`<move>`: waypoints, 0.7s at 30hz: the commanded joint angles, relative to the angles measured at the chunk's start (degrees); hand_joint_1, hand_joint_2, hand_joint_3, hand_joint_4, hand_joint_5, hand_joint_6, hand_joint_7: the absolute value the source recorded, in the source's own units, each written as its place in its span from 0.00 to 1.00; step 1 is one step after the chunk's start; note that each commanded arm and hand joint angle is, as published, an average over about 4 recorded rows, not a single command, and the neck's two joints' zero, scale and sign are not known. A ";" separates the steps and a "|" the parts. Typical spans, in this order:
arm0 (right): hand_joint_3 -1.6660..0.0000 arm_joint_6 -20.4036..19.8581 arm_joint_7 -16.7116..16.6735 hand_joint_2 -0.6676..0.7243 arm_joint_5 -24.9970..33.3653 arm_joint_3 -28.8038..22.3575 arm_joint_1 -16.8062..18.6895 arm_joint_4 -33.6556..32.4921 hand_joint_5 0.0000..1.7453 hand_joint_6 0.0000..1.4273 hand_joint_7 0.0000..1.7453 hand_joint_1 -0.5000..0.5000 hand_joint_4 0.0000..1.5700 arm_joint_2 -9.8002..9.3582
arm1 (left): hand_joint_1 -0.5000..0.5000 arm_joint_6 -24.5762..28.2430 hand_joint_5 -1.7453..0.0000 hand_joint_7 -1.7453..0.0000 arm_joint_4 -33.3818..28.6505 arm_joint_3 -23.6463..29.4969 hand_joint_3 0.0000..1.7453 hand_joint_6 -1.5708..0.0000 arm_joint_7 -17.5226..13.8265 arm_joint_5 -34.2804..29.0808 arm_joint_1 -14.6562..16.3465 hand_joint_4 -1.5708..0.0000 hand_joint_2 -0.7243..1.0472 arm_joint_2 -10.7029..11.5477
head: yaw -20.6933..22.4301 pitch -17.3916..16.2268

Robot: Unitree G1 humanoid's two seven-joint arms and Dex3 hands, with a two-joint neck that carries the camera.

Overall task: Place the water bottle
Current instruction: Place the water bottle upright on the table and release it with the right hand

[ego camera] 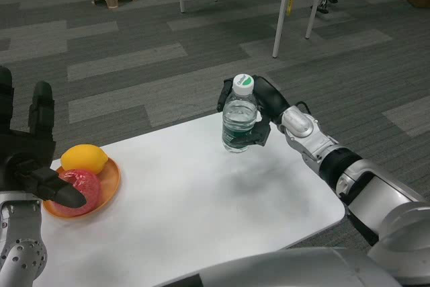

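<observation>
Fingers of the right hand (259, 109) wrap the water bottle (238, 120) from its far and right sides, black digits showing behind the cap and against the lower body. The bottle is held upright above the far part of the white table (201, 199), toward the right end of the far edge. Its base is still clearly above the tabletop.

Judging by this, the carrying part of the job is as good as over: the bottle is held above a sensible spot on the table, upright, with bare surface around it. What is left is to lower the bottle to the table, spread the fingers and draw the right hand back without tipping it. As it would stand close to the far edge, a nudge in that direction could send it off.

On the near left, the left hand (30, 159) hovers with fingers spread and nothing in them, beside an orange plate (111, 189) bearing a lemon (84, 158) and a red fruit (84, 189), well apart from the bottle.
</observation>
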 commanded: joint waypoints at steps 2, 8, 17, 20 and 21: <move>0.05 -0.41 -0.19 0.09 0.08 0.06 0.54 1.24 0.56 0.72 0.71 0.42 0.93 -0.24 | 0.02 0.20 1.00 1.00 0.02 0.04 0.05 1.00 0.15 0.11 -0.53 1.00 0.00 0.47 | -0.04 0.05; 0.05 -0.54 -0.19 0.08 -0.49 0.19 1.33 3.66 0.56 0.72 0.72 0.42 0.95 1.26 | 0.02 0.20 1.00 1.00 0.02 0.13 0.04 1.00 0.15 0.11 -0.45 1.00 0.00 0.47 | -0.02 0.14; 0.05 -1.03 -0.19 0.09 -0.93 -0.35 3.30 8.83 0.61 0.76 0.78 0.42 0.98 4.92 | 0.02 0.17 1.00 1.00 0.10 0.24 0.03 1.00 0.15 0.11 -0.45 1.00 0.00 0.38 | -0.09 0.64; 0.05 -1.11 -0.15 0.09 -0.80 -0.42 3.74 11.04 0.67 0.78 0.80 0.42 1.00 6.09 | 0.02 0.06 1.00 1.00 0.15 0.30 0.01 1.00 0.15 0.07 -0.53 1.00 0.00 0.34 | -0.13 0.79; 0.05 -1.18 -0.12 0.09 -0.80 -0.38 3.88 11.75 0.69 0.78 0.80 0.42 1.00 6.42 | 0.02 0.02 1.00 1.00 0.17 0.30 0.03 1.00 0.15 0.05 -0.58 1.00 0.00 0.32 | -0.14 0.83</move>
